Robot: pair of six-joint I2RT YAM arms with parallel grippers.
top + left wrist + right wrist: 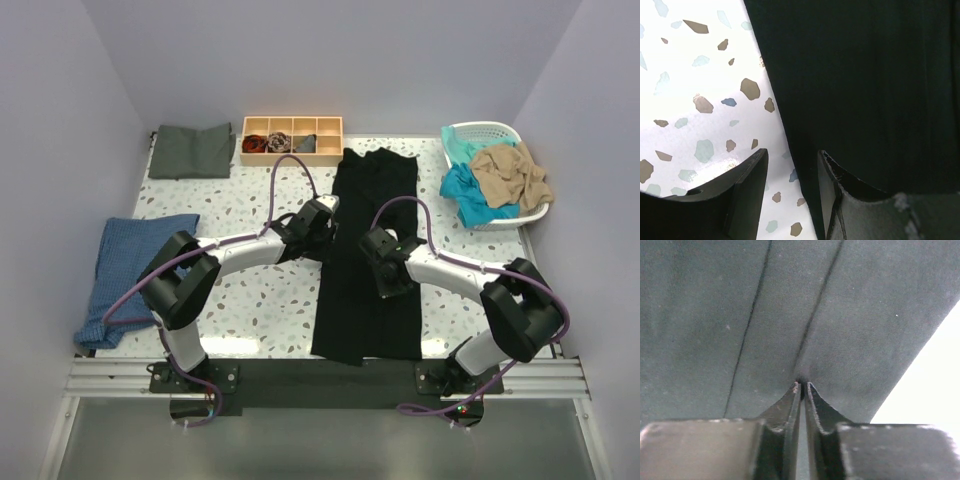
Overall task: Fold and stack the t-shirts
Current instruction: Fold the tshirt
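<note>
the black t-shirt (pixel 365 320) lies flat on the table (pixel 250 300) as one long narrow strip, and both arms are low over it. the left end effector (pixel 322 235) is open to a middle width and holds nothing. in the left wrist view the left edge of the shirt runs between its fingers (pixel 747 190), so one finger is above the speckled table and the other is above the black cloth. the right end effector (pixel 388 275) is just to the right of the left one, over the middle of the same shirt. its fingers (pixel 790 407) are pressed almost together with only a thin slit between them. their tips meet a small raised crease of the cloth, so it seems to pinch the shirt there, and two long fold lines run away ahead of these tips. far ahead and to the left of the left end effector lies a folded grey-green t-shirt (pixel 190 150), and straight ahead of it stands a wooden tray (pixel 292 125) with compartments. well to its left a blue cloth (pixel 135 270) hangs over the table edge. ahead and to the right of the right end effector stands a white basket (pixel 490 128), with a teal t-shirt (pixel 465 192) and a tan t-shirt (pixel 512 170) spilling out of it.
</note>
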